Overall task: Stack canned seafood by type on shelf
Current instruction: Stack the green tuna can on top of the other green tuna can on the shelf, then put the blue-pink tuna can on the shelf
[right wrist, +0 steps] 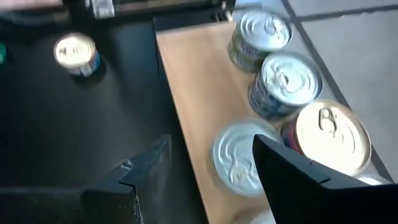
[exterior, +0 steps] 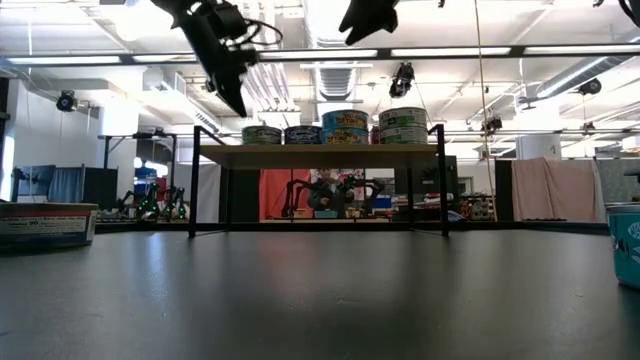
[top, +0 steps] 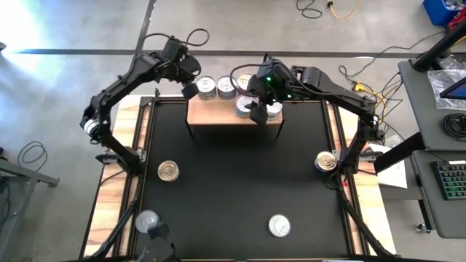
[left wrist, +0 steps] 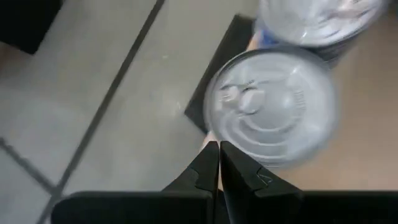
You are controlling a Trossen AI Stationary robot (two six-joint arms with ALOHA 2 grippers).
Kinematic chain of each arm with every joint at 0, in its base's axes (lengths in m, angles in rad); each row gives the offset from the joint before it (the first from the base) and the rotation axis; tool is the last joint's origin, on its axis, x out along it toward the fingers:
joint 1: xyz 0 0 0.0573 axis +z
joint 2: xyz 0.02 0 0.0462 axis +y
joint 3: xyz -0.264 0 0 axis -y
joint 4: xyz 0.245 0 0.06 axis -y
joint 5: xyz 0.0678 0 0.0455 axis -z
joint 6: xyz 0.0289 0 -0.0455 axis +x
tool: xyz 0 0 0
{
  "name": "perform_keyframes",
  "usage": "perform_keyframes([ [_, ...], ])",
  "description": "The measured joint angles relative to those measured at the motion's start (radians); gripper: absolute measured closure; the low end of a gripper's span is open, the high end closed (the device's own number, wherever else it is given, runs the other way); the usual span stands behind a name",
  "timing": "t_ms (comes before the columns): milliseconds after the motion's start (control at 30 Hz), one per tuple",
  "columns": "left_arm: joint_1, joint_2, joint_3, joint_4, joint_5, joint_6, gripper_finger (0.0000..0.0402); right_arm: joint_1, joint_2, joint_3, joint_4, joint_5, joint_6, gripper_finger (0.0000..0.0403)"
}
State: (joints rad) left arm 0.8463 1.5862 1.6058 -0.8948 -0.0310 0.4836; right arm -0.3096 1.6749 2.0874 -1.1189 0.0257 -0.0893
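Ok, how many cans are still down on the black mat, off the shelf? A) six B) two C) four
C: the high view shows four cans on the black mat: gold-lidded can, silver-lidded can, another silver one, and one by the right edge.

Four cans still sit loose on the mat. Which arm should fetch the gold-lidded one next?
Probably left. The gold-lidded can lies on the mat's left half, on that arm's side. The left end effector is shut and empty beside the shelf; the right end effector hangs open over the shelf's stacked cans.
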Motion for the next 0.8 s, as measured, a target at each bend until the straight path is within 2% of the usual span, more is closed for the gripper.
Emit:
perform_keyframes([
  [67,0.000,-0.031,0.000,-0.033,0.096,-0.017,0.0401,0.000,0.007,0.000,0.042,-0.005,0.012,0.0184],
  [200,-0.003,-0.113,0.000,-0.087,0.416,-0.082,0.0401,0.000,0.031,-0.002,0.090,-0.030,0.000,0.0184],
  [267,-0.021,-0.168,-0.007,-0.103,0.505,-0.122,0.0401,0.008,0.037,-0.004,0.092,-0.032,-0.015,0.0184],
  [333,-0.054,-0.229,-0.021,-0.127,0.511,-0.145,0.0401,0.025,0.036,-0.004,0.122,-0.030,-0.031,0.0184],
  [533,-0.237,-0.408,-0.115,-0.181,0.424,-0.247,0.0401,0.126,0.030,-0.005,0.219,-0.018,-0.034,0.0184],
  [667,-0.356,-0.531,-0.251,-0.219,0.405,-0.391,0.0402,0.193,0.030,-0.015,0.255,0.000,-0.036,0.0184],
  [800,-0.429,-0.662,-0.423,-0.285,0.396,-0.548,0.0399,0.247,0.030,-0.015,0.289,0.000,0.050,0.0184],
])
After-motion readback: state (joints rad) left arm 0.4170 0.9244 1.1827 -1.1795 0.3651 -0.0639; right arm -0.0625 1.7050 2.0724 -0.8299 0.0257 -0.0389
